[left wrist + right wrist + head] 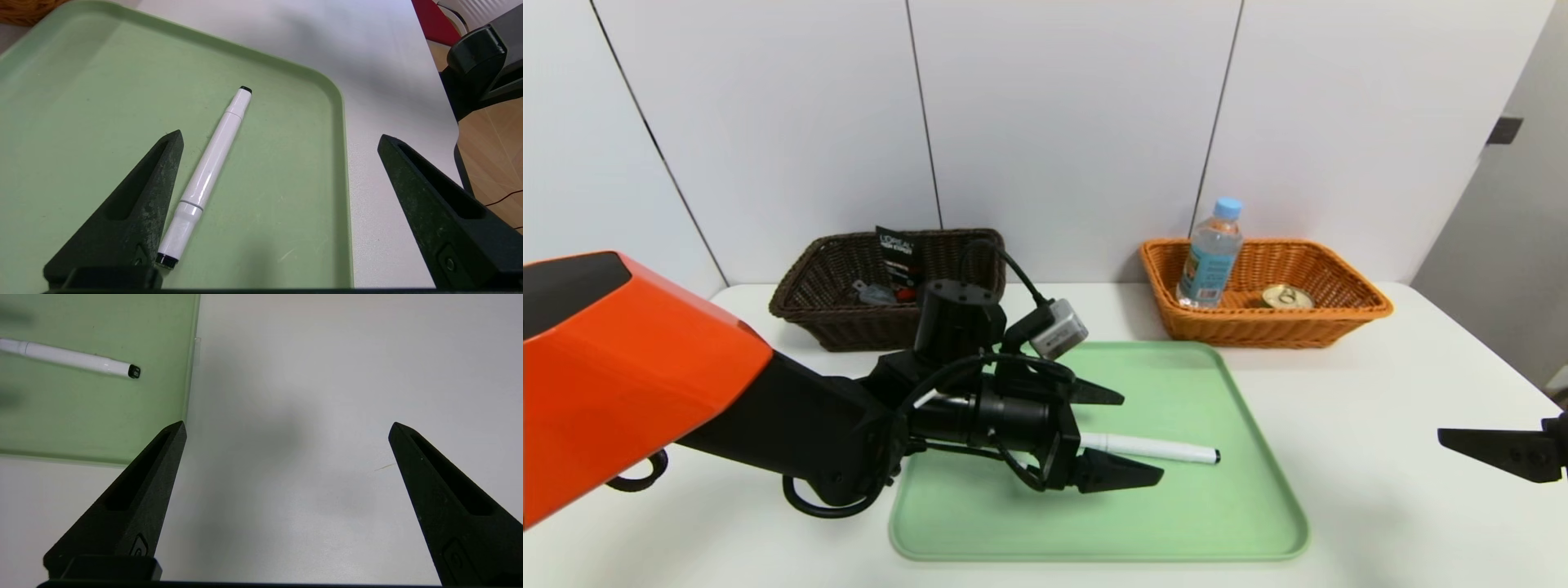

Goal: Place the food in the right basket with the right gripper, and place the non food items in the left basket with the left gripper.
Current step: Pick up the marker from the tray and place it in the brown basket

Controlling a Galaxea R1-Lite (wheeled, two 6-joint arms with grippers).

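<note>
A white marker [1152, 447] with black ends lies on the green tray [1225, 506]. My left gripper [1131, 433] hovers over the tray's left half, open, its fingers straddling the marker's near end without touching it; in the left wrist view the marker [206, 173] lies close beside one finger [135, 212]. My right gripper [286, 428] is open over bare table right of the tray, only its tip [1486, 447] showing in the head view. The brown left basket [809, 302] holds a black packet [898, 253]. The orange right basket [1347, 314] holds a water bottle [1211, 253] and a can [1286, 296].
The white table [1380, 408] stretches right of the tray to its edge by a grey wall. White wall panels stand right behind both baskets. The left arm's orange shell [621, 367] covers the table's near left.
</note>
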